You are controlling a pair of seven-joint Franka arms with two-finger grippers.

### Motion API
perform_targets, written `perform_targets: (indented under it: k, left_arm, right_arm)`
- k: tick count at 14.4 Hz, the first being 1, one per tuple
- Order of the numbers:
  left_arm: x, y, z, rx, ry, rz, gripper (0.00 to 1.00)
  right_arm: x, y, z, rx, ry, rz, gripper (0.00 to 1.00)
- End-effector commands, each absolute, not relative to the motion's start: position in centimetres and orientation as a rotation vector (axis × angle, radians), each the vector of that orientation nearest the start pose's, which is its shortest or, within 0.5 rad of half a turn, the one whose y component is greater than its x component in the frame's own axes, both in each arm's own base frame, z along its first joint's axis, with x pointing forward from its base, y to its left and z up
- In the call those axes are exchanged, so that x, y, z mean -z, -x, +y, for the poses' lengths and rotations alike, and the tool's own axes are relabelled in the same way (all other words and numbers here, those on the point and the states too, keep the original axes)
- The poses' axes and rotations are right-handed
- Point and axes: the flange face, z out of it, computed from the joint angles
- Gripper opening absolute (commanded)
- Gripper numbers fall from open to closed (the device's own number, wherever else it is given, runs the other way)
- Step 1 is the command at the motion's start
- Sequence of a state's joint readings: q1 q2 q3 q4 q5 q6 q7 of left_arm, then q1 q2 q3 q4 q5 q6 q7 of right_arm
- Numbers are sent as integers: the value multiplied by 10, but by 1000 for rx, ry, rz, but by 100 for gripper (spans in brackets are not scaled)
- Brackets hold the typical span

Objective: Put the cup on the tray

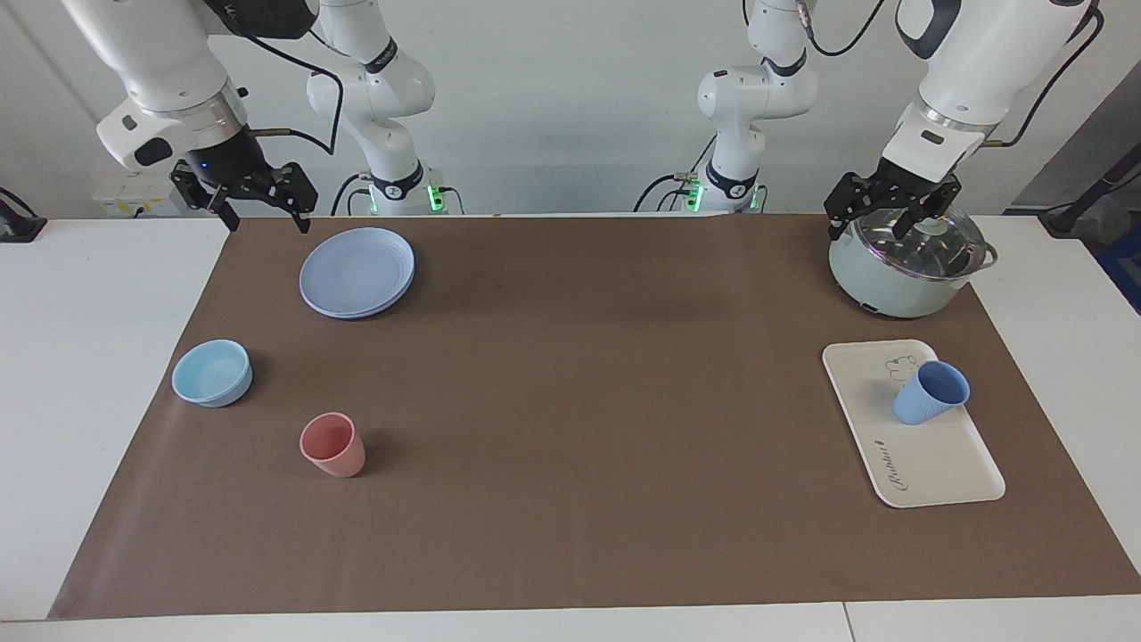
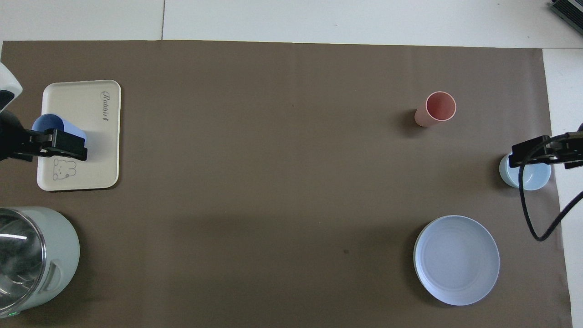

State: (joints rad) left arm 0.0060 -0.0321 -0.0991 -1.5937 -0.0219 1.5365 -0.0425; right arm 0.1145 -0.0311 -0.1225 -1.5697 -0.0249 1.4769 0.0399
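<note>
The brown mat (image 1: 570, 419) covers my table. At my left arm's end, the lidded pot (image 1: 905, 267) stands near my base, and the tray (image 1: 927, 464) lies farther out. The cup (image 1: 929, 393) stands on the tray, upright, touching nothing of mine. At my right arm's end sit the plate (image 1: 357, 271), bowl (image 1: 212, 373) and pink tumbler (image 1: 332, 444).

My 2 arms are raised, wrists pointing down. My left gripper (image 1: 882, 218) hangs over the mat near the tray, jaws spread, holding nothing. My right gripper (image 1: 263, 212) hangs over the mat near the bowl, jaws spread, holding nothing.
</note>
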Motion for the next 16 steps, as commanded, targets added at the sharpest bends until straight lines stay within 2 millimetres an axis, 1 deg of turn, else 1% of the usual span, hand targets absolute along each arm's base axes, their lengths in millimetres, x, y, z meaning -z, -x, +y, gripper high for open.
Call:
perform_targets:
  k: [1,11,16]
  left_arm:
    - [-630,-530,-50,-27,3144,87,100]
    - [-630,-530,-50,-25,3144,94,100]
    - [-630,-530,-51,-27,3144,96,100]
  right_arm:
    - [-634,-530,-9,-109,3179,80,100]
    - [-634,-531,-20,-98,3204,110,100]
    - [-635,-531,-19,-90,3204,112,100]
